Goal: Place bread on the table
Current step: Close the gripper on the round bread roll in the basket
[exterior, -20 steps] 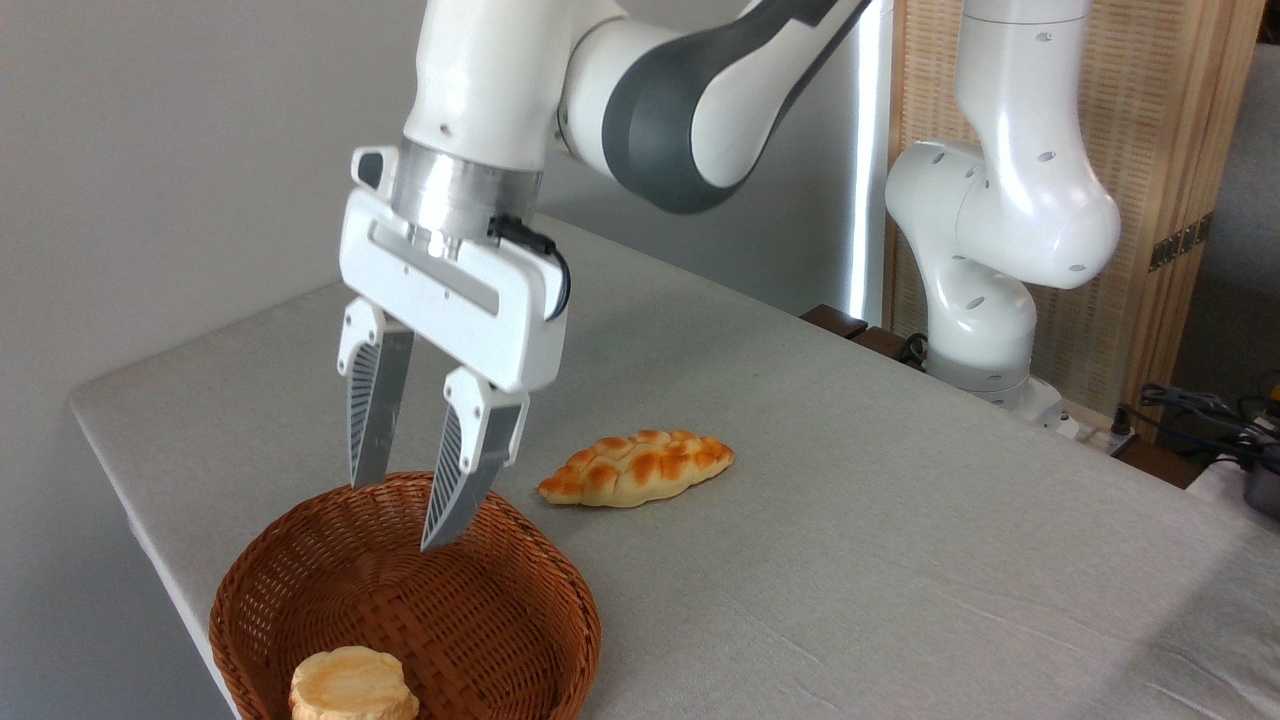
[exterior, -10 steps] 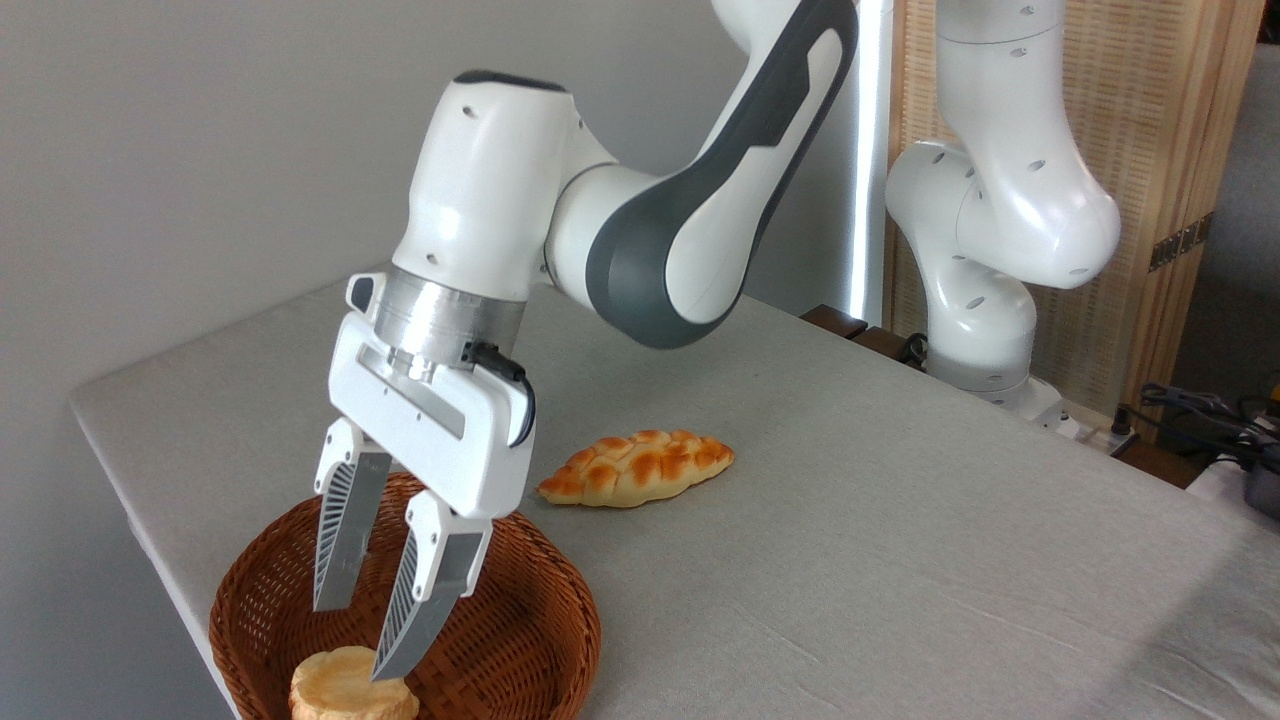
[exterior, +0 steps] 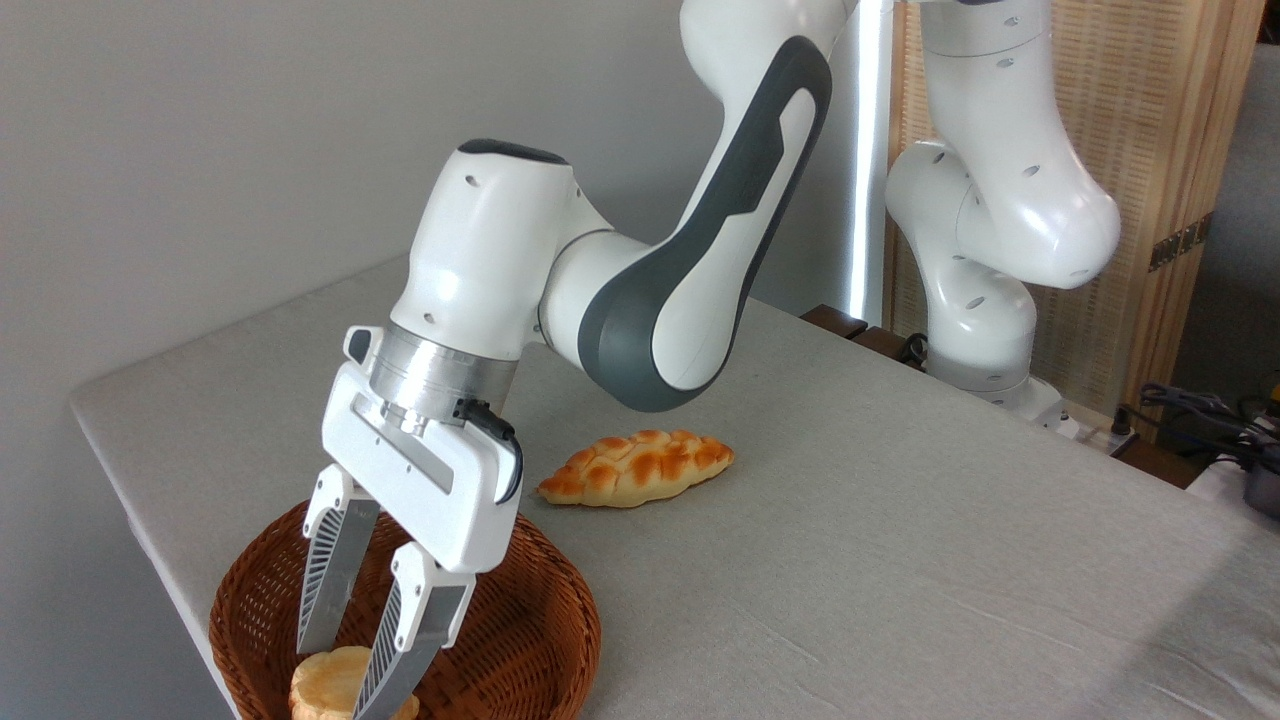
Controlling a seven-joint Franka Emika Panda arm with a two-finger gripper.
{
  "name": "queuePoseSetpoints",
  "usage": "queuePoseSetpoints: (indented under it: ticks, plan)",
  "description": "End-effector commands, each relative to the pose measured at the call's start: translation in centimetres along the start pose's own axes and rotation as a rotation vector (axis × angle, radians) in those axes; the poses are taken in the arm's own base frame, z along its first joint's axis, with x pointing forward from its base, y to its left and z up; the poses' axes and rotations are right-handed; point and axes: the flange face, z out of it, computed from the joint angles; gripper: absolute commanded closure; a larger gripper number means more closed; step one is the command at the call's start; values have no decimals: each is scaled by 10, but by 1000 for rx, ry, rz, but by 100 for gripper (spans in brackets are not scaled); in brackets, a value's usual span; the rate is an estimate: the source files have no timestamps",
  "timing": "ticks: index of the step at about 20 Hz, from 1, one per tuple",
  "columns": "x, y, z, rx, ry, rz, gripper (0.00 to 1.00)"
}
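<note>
While hand hangs open, fingers astride bread w/o clamping, bun sits low in wicker basket at counter corner. Judged light, soft, squashable; ridged sides give best hold, mid-height, gentle force. Braided loaf lies nearby on counter.

Woven wicker basket, matt cloth table, seemingly glossy plastic arm.
</note>
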Motion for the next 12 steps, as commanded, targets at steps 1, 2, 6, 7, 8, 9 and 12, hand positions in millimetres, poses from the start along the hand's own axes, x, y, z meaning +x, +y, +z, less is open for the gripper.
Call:
queuePoseSetpoints:
  ticks: [1,2,6,7,8,9,12]
  plan:
    - [0,-2,6,19,8,23,0]
    - [1,-1,7,17,8,24,0]
    - [0,0,9,15,5,25,0]
    - [0,0,9,15,5,26,0]
    - [0,0,9,15,5,28,10]
    - [1,1,9,18,3,47,26]
    - [4,5,9,33,-11,129,54]
